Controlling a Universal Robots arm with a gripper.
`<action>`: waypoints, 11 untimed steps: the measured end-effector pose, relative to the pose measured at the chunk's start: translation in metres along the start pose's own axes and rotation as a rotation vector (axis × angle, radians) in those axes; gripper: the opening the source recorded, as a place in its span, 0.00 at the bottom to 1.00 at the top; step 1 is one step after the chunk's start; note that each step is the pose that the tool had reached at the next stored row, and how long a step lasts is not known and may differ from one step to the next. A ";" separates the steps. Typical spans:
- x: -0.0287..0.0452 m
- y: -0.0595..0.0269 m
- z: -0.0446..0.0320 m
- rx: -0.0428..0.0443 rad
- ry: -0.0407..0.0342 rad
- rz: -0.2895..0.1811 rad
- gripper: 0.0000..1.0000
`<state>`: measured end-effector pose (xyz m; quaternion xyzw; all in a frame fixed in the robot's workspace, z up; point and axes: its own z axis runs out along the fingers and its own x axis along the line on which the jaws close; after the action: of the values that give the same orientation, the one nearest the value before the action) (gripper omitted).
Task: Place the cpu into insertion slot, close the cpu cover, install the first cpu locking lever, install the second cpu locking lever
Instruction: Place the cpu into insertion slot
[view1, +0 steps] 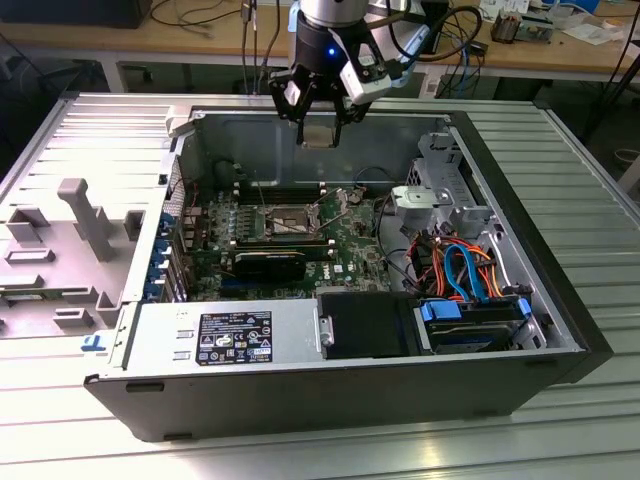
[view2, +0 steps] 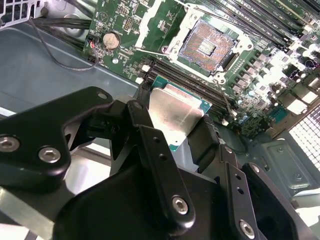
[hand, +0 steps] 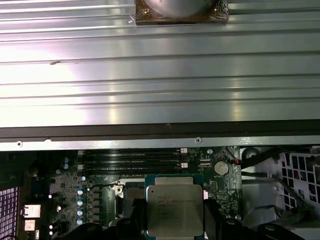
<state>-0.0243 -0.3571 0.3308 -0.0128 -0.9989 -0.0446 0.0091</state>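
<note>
Step one, placing: my claw (view2: 174, 127) grips the cpu (view2: 175, 112) well above the bare insertion slot (view2: 205, 47); squaring over it needed.

Ribbed metal table (view1: 590, 190) bears the open computer case (view1: 330, 395)

I see even overhead light; the ribbed metal surface (hand: 150, 75) glares white in the first wrist view (nearly washed out), the cpu (view2: 172, 114) lid shines, and the case (view1: 240, 150) interior sits in shadow
</note>
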 end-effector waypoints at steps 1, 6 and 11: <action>0.0000 0.0000 0.0004 0.0000 0.0000 0.000 0.55; 0.0002 -0.0004 0.0047 0.0000 0.0000 0.000 0.55; 0.0006 -0.0007 0.0073 0.0001 0.0000 0.000 0.55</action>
<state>-0.0250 -0.3571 0.3235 -0.0128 -0.9989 -0.0445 0.0091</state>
